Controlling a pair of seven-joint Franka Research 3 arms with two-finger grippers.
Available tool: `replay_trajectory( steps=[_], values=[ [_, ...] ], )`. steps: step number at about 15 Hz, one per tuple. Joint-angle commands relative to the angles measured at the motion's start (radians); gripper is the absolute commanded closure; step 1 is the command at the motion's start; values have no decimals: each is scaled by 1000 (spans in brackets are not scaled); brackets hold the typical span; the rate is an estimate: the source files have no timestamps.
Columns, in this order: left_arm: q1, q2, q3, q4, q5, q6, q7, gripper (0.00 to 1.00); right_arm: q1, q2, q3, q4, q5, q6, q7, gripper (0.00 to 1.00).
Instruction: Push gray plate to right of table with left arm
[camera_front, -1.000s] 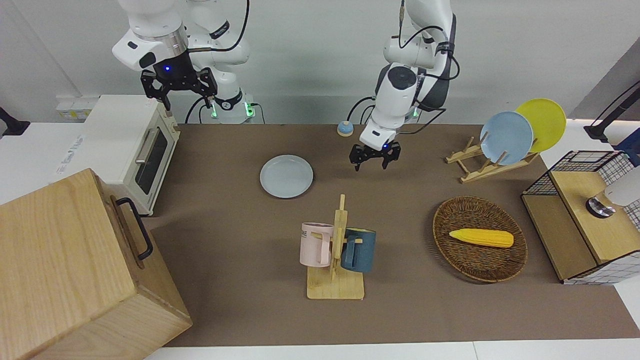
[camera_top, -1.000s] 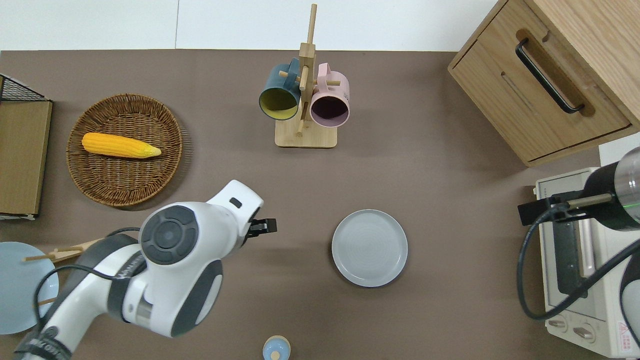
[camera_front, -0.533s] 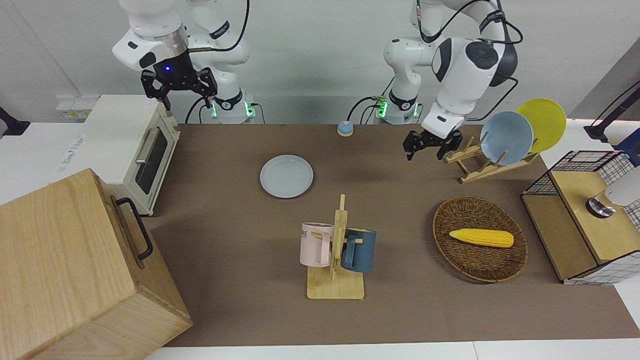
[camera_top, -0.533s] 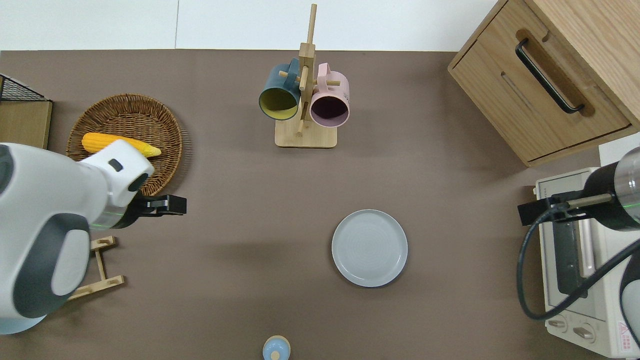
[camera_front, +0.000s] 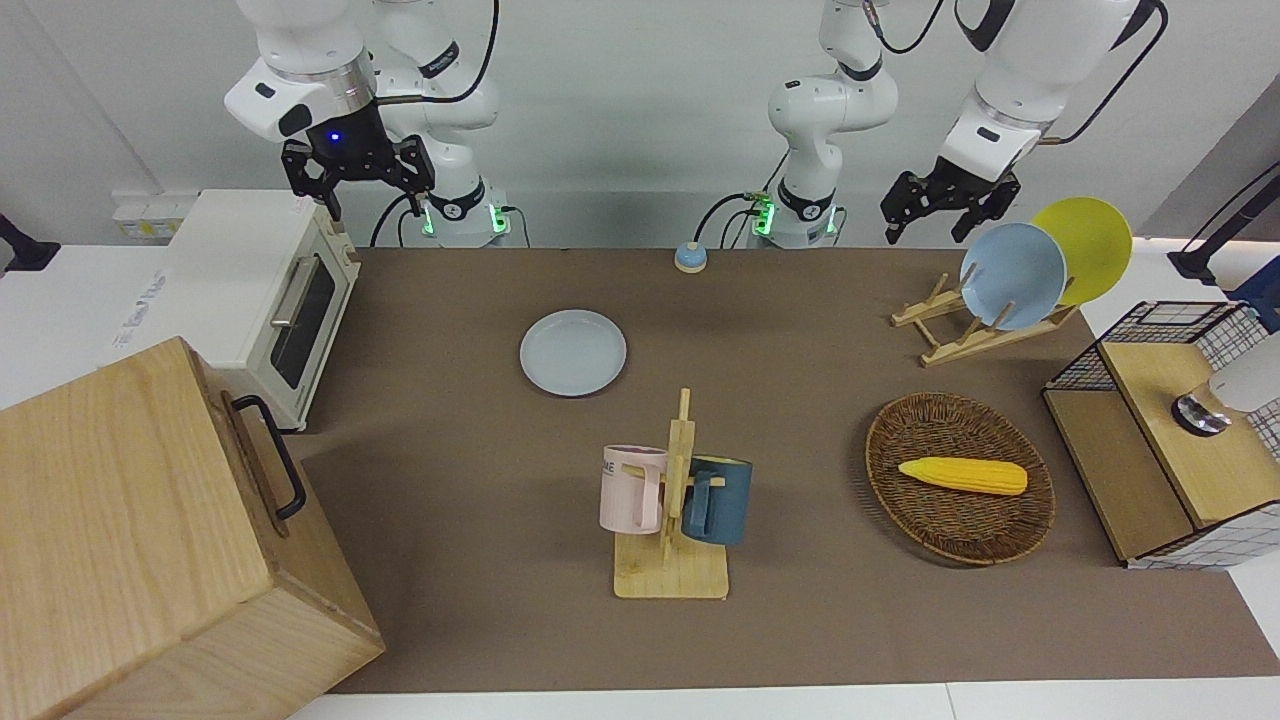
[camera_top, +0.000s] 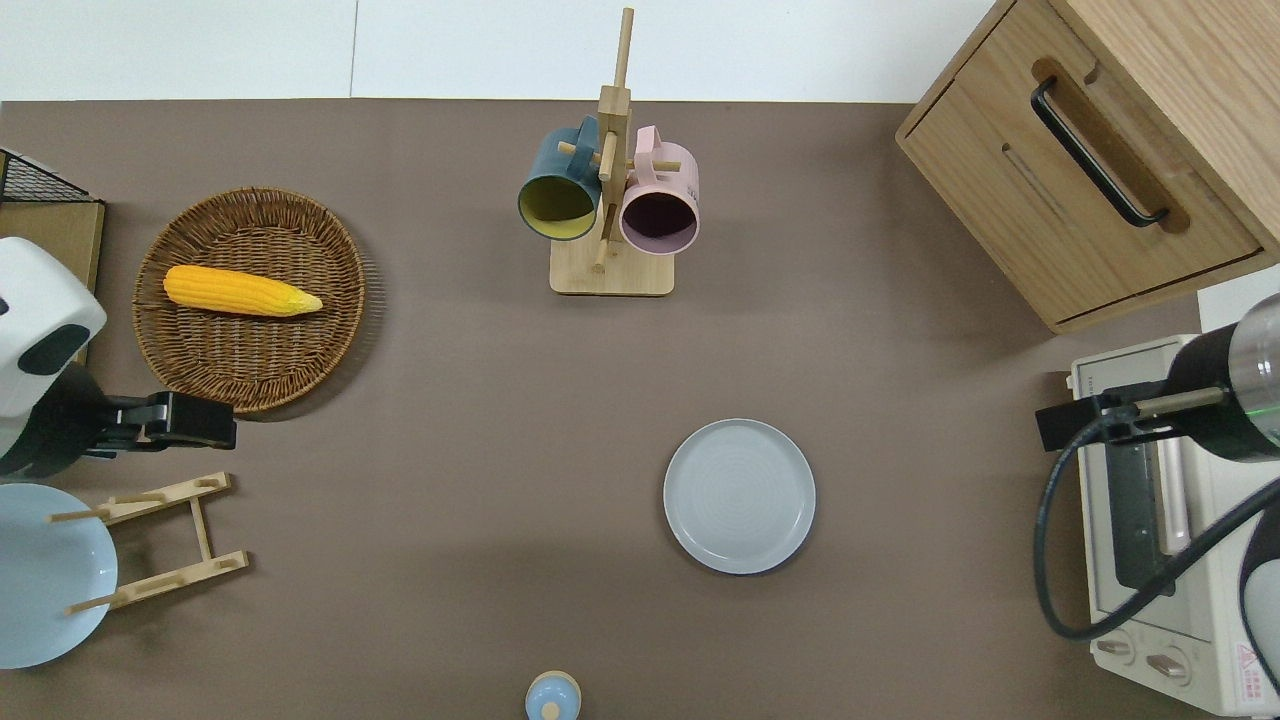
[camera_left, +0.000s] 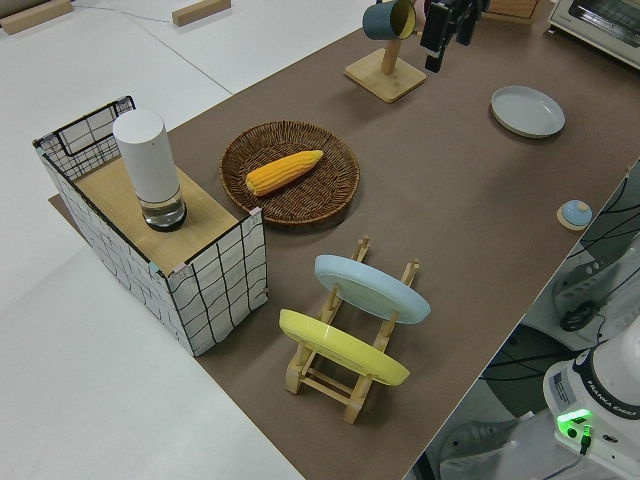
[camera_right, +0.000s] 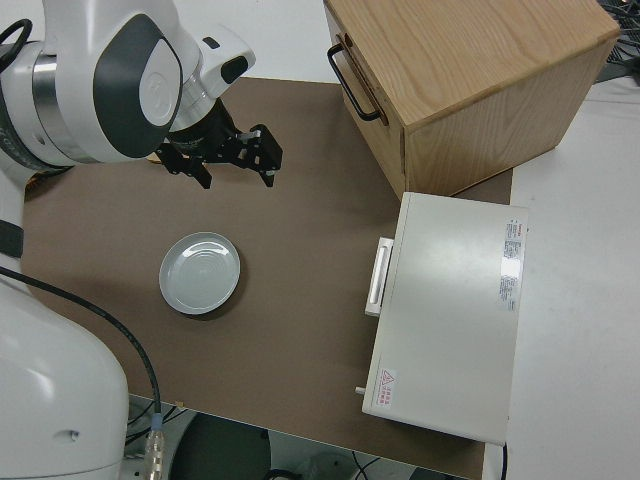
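Note:
The gray plate (camera_front: 573, 352) lies flat on the brown table (camera_front: 450, 480), between the mug rack and the robots, and nothing touches it. It also shows in the overhead view (camera_top: 739, 496), the left side view (camera_left: 527, 110) and the right side view (camera_right: 200, 273). My left gripper (camera_front: 935, 218) is open and empty, raised high at the left arm's end of the table. In the overhead view the left gripper (camera_top: 215, 425) is over the mat between the wicker basket and the plate rack, far from the plate. My right arm is parked, its gripper (camera_front: 357, 195) open.
A wooden mug rack (camera_top: 610, 200) holds a pink and a dark blue mug. A wicker basket (camera_top: 250, 300) holds a corn cob. A plate rack (camera_front: 985, 320) holds a sky-blue and a yellow plate. A toaster oven (camera_front: 270, 290), wooden cabinet (camera_front: 150, 540), wire shelf (camera_front: 1170, 430) and small blue bell (camera_front: 690, 257) stand around.
My left arm has swung away from the middle of the table toward its own end and risen. The gray plate has not moved. The right arm has not moved.

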Motion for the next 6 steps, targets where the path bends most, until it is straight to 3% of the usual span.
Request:
replay_trajectory(
  steps=[1, 6],
  values=[
    [4, 9, -4, 15, 17, -20, 4, 7, -8, -10, 5, -4, 1, -12, -8, 5],
    [1, 9, -8, 17, 18, -14, 3, 7, -8, -10, 5, -4, 1, -12, -8, 5]
  ],
)
